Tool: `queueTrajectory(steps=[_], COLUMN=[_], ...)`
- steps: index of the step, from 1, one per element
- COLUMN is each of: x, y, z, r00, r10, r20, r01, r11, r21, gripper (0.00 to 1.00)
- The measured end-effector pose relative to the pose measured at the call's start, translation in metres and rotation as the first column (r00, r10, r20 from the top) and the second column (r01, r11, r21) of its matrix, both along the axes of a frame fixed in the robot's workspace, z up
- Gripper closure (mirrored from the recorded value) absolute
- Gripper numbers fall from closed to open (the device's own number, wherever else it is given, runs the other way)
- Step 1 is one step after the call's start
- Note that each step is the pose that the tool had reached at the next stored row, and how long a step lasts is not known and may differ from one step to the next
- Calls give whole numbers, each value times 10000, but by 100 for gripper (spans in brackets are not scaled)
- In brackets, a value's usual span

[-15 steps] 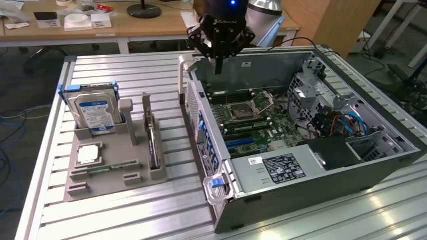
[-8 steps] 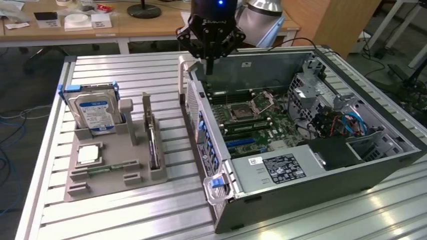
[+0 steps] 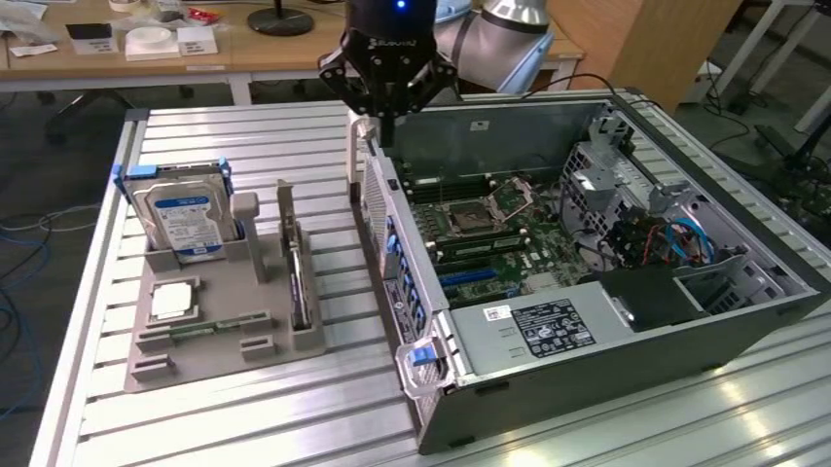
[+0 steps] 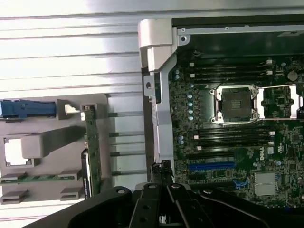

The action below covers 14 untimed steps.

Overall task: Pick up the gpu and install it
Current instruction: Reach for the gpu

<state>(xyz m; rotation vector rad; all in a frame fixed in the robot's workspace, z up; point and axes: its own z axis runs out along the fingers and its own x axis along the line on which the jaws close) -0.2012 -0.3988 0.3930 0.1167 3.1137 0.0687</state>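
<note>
Above case [image 3: 624,379] edge, fingers [image 3: 385,109] together, empty.

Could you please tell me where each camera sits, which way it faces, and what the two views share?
Exterior view: raised off the arm, looking down at the table, open computer case and grey tray; gripper by the case's edge.
Wrist view: on the wrist, facing straight down past the gripper.
Shared: computer case, grey tray, gpu.
</note>
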Motion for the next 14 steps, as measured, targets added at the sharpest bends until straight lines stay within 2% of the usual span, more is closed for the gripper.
queueTrajectory(steps=[14], x=[-435], y=[0], z=[-4], r00=[10000], r10=[4], r20=[1], r01=[-4], r11=[10000], r21=[1], gripper=[89])
